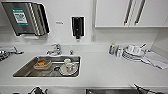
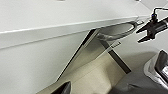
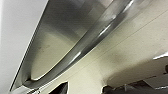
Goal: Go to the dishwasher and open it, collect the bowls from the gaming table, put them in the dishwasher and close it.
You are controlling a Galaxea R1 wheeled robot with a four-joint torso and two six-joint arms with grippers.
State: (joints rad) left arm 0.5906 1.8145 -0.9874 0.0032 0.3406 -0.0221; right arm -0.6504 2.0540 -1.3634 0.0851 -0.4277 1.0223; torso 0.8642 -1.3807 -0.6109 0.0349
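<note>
A: Where's the dishwasher [image 1: 110,91]?

B: Under the counter [image 1: 105,70], right of the sink [image 1: 47,66]. Head view catches just a strip of its steel top edge. Right wrist view is close up on the front panel [image 3: 57,45] and its handle [image 3: 100,32].

A: How will it handle?

B: Brushed stainless door, stiff and smooth. The handle is a curved polished bar that stands off the panel, so it's probably slippery. Best hold is mid-bar, fingers wrapped behind it, pulling out and down. I'd expect the door to be heavy and hinged low, so the pull should follow an arc.

A: Claw state?

B: Right one looks open. Can't tell for the left one. The other dark bits at the edges of the wrist views are too blurred to read.

A: Anything else?

B: White matte counter. Sink holds a plate [image 1: 68,70] and a clear tub [image 1: 42,64]. Stacked dishes [image 1: 133,52] on the right look fragile.
</note>
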